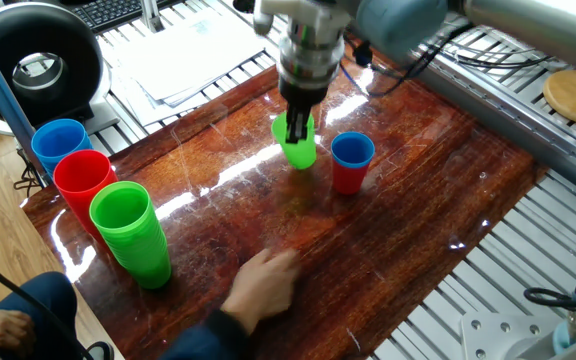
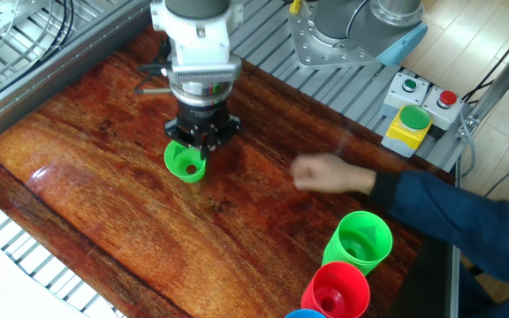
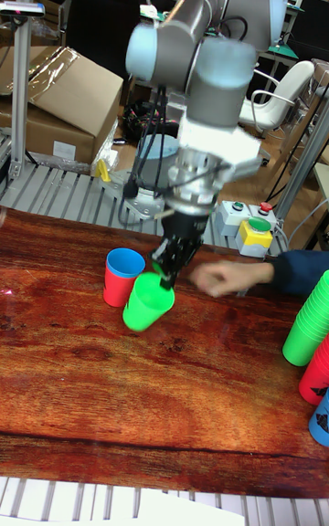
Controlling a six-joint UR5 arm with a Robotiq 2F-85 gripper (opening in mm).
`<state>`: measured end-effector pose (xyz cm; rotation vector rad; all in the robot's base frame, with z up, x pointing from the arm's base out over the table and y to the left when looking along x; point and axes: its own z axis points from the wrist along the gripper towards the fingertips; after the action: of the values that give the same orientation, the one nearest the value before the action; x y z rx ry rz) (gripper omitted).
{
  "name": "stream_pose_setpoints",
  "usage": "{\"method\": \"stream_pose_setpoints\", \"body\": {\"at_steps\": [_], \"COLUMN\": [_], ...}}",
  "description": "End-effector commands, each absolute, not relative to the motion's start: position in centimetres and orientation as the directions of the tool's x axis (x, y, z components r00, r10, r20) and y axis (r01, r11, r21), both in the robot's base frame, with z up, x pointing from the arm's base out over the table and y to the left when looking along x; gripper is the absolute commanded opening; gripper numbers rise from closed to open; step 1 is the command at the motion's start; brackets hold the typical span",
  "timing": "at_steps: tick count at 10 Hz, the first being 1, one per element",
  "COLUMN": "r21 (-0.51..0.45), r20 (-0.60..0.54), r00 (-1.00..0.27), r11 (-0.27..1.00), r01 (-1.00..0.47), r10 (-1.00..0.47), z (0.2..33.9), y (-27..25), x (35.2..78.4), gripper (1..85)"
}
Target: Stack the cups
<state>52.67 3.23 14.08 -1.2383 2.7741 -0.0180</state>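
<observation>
My gripper point(image 1: 298, 128) point(image 2: 196, 155) point(image 3: 166, 275) is shut on the rim of the light green cup point(image 1: 299, 146) point(image 2: 185, 162) point(image 3: 146, 302). The cup hangs tilted just above the wooden table. To its right in one fixed view stands the blue cup point(image 1: 352, 150) point(image 3: 123, 263), nested in the red cup point(image 1: 347, 178) point(image 3: 114, 290). In the tall view this pair stands just left of the held green cup, very close to it. The blue and red pair is hidden in the other fixed view.
Tall stacks of blue cups point(image 1: 59, 143), red cups point(image 1: 83, 180) point(image 2: 339, 289) and green cups point(image 1: 130, 230) point(image 2: 360, 239) stand at the table's end. A person's hand point(image 1: 266, 283) point(image 2: 325, 174) hovers, blurred, over the table. A button box point(image 2: 411, 106) sits beside the table.
</observation>
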Motion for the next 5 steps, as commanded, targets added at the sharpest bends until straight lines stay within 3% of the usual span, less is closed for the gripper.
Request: {"method": "stream_pose_setpoints", "body": {"at_steps": [1,5], "r21": [-0.001,0.009], "r20": [-0.049,-0.048], "r00": [-0.666,-0.697], "r11": [0.667,0.698], "r01": [-0.745,-0.716], "r10": [-0.744,-0.715], "z": [20.8,24.2], "y": [1.8,1.0], "x": [51.2,49.2], "gripper": [1.3,1.3]}}
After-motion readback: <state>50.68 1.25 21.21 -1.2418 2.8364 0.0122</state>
